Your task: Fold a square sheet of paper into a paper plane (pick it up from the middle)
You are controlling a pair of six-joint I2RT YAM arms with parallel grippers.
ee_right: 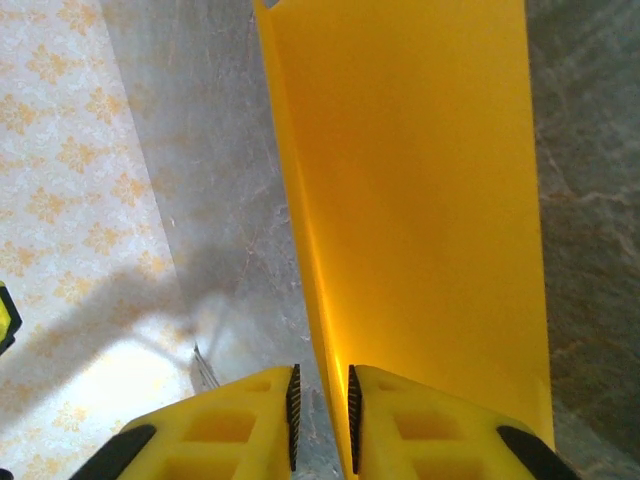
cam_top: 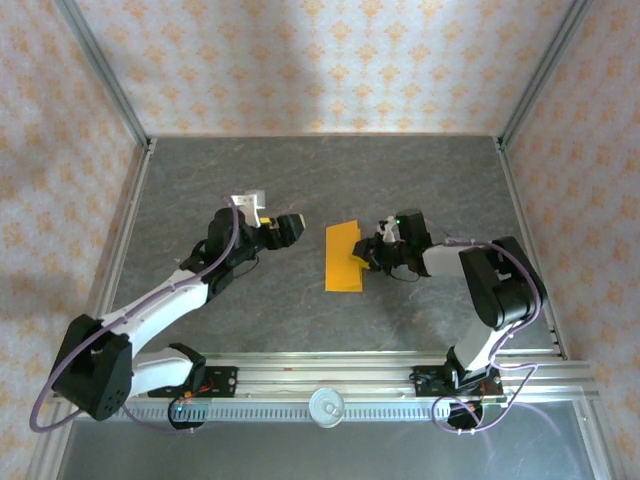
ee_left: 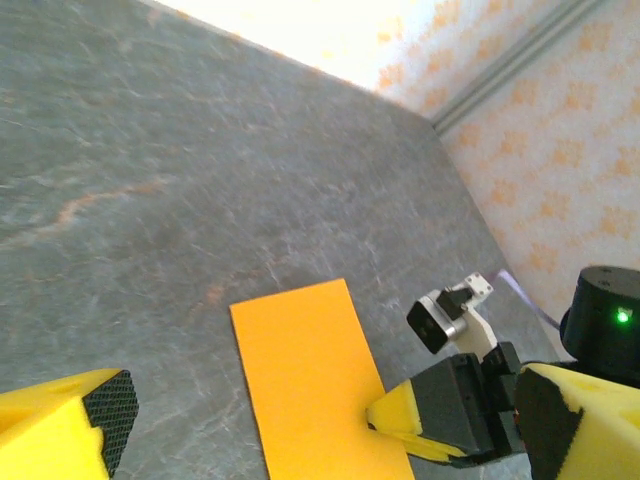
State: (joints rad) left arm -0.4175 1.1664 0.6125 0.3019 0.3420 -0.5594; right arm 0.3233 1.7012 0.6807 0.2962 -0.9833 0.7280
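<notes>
grey, stone-patterned worktop point(cam_top: 250, 180) is sitting inside a booth of floral-papered walls point(cam_top: 300, 60), seen from above. the orange paper point(cam_top: 344, 258) is lying near the middle as a rectangle, longer than wide. i judge it folded once and far from a dart. the right end effector point(cam_top: 364, 262) is reaching in from the right and meeting the paper's right edge, probably to steady the layers for the next crease. the left end effector point(cam_top: 298, 228) is hanging just left of the paper, apart from it and leaving that side free. bare worktop is lying open all round the paper, with the walls and the near rail point(cam_top: 330, 385) well away.

from the left wrist, one of this arm's own yellow fingers point(ee_left: 75, 430) is showing at the lower left, and what seems to be its partner is sitting at the far right. they are spread wide, released and holding nothing. between them the paper is lying on the grey surface, with the other arm's yellow tip touching its right-hand edge.

from the right wrist, the paper is stretching away from two ribbed pads point(ee_right: 293, 415), its straight left edge running into the slot between them. the pads are standing narrowly apart, with the paper lying against the right-hand one and a thin gap showing beside the other. i cannot tell whether they are pinching it or only bracketing it. grey worktop is showing on both sides.
</notes>
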